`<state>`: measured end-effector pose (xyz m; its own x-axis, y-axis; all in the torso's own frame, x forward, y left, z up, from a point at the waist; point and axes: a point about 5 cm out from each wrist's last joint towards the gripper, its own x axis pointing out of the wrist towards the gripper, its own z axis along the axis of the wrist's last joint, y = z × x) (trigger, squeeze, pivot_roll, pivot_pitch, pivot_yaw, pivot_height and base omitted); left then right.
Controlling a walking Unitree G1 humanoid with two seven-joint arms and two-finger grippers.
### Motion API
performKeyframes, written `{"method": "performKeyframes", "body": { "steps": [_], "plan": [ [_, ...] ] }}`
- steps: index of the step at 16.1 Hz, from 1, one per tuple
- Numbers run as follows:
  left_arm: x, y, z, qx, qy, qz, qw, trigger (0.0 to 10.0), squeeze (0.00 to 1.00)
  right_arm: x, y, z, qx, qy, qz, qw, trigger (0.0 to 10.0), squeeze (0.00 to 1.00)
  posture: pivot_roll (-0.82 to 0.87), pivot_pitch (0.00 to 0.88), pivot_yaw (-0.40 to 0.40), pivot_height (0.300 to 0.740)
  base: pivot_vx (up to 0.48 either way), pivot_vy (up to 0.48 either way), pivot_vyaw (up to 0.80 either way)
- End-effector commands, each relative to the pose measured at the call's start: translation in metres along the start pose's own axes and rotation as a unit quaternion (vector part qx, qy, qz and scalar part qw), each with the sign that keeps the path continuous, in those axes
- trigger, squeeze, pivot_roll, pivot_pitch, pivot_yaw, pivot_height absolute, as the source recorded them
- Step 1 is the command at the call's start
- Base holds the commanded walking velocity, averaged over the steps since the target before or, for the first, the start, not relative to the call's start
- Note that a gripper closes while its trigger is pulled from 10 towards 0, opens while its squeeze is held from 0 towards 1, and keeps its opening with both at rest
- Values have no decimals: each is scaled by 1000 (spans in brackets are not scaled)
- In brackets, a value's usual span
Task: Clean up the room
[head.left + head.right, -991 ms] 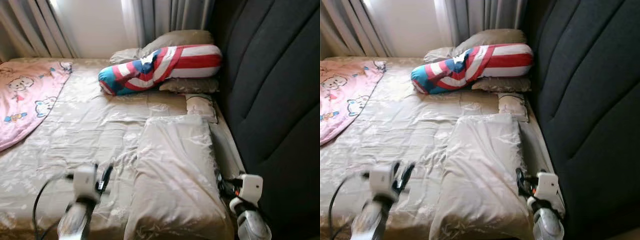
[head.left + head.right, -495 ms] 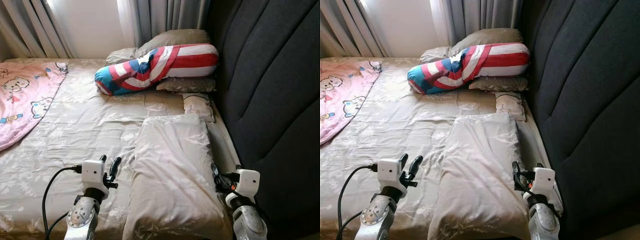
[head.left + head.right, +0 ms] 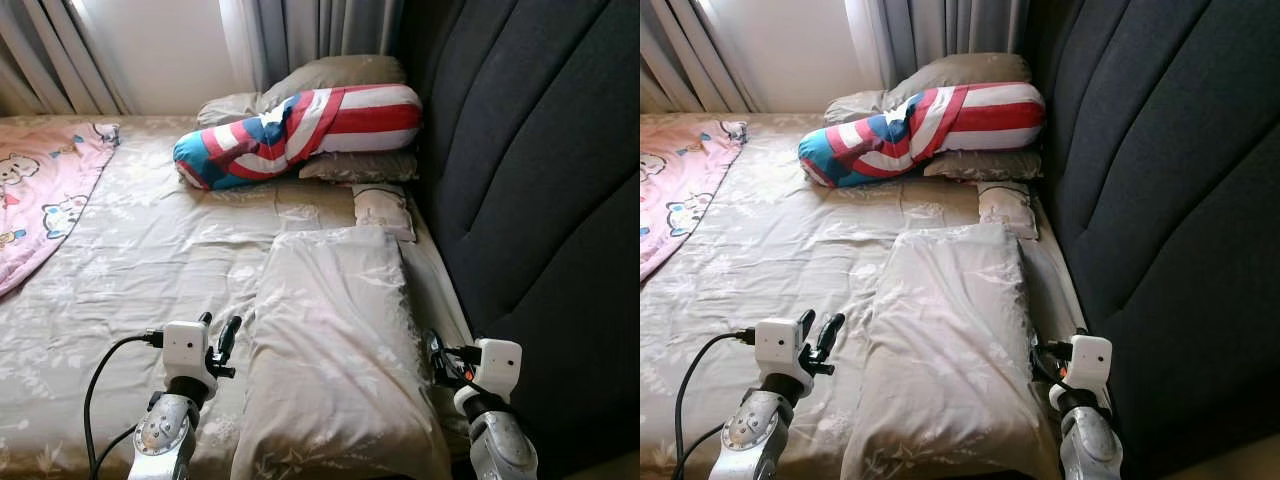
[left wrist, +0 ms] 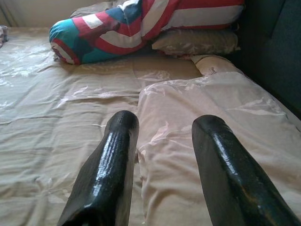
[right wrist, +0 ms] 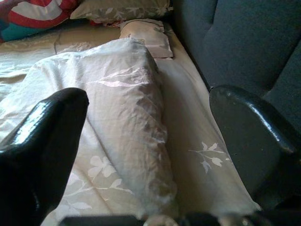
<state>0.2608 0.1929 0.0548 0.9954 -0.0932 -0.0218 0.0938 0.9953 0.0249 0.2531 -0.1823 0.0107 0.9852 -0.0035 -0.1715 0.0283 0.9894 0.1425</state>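
A bed (image 3: 150, 260) covered with a beige leaf-patterned sheet is seen from above, with a dark padded headboard (image 3: 540, 180) along the robot's right side. A large beige pillow (image 3: 335, 340) is laid lengthwise on the bed just beside the headboard, and it is flanked by the two arms. The left end effector (image 3: 222, 333) is held low over the sheet just beside the pillow's left edge; in the left wrist view its two black fingers (image 4: 110, 169) are seen spread apart with nothing between them. The right end effector (image 3: 434, 358) is held at the pillow's right edge, in the strip between pillow and headboard, and its fingers (image 5: 47, 136) are likewise parted wide and nothing is gripped. Farther up the bed, a small beige cushion (image 3: 383, 208) is seen near the headboard, and beyond it a red, white and blue striped bolster (image 3: 300, 130) is rested on further beige pillows (image 3: 340, 75). A pink cartoon-print blanket (image 3: 45, 200) is spread over the far left side, and curtains (image 3: 300, 35) are hung behind.
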Motion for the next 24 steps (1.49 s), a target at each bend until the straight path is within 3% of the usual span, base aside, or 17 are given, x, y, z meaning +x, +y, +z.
{"method": "performKeyframes", "body": {
  "steps": [1,24],
  "plan": [
    [1,1,4,-2,-5,1,1000,10000,0,0,0,-3,3,8,0,1000,10000,0,-39,17,-49,740,0,0,0],
    [3,0,5,-7,-4,6,1000,10000,0,3,0,-7,-2,19,10,1000,10000,0,-40,0,-54,740,0,0,-85]
  ]
}}
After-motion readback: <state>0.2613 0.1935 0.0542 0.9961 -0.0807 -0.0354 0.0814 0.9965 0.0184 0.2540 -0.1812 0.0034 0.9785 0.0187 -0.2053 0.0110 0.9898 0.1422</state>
